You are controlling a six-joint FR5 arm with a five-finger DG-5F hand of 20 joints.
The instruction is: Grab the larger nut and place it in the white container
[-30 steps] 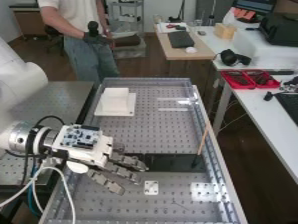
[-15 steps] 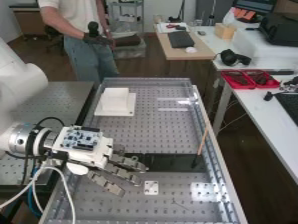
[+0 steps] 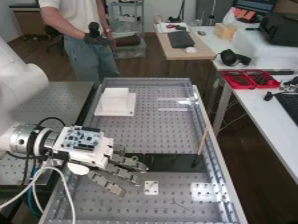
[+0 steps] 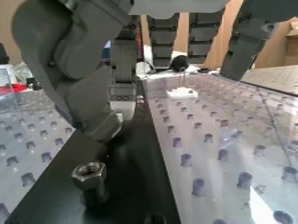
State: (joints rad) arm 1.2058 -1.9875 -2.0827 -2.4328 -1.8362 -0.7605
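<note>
There is one big tray (image 3: 146, 135), with one white box (image 3: 116, 96) far left, one long black strip (image 3: 171, 162), one thin stick (image 3: 202, 141) on the right and one small white plate (image 3: 151, 188) near. One metal nut (image 4: 89, 176) stands on the strip. Two red trays (image 3: 238, 79) sit far right.

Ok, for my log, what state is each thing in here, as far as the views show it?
hand: open, fingers extended, holding nothing
nut: on top of an upright metal shaft, above the black strip
black strip: lying flat
white container: resting in the tray; can't tell if open
small white plate: lying flat
thin stick: slanted, dark end down
</note>
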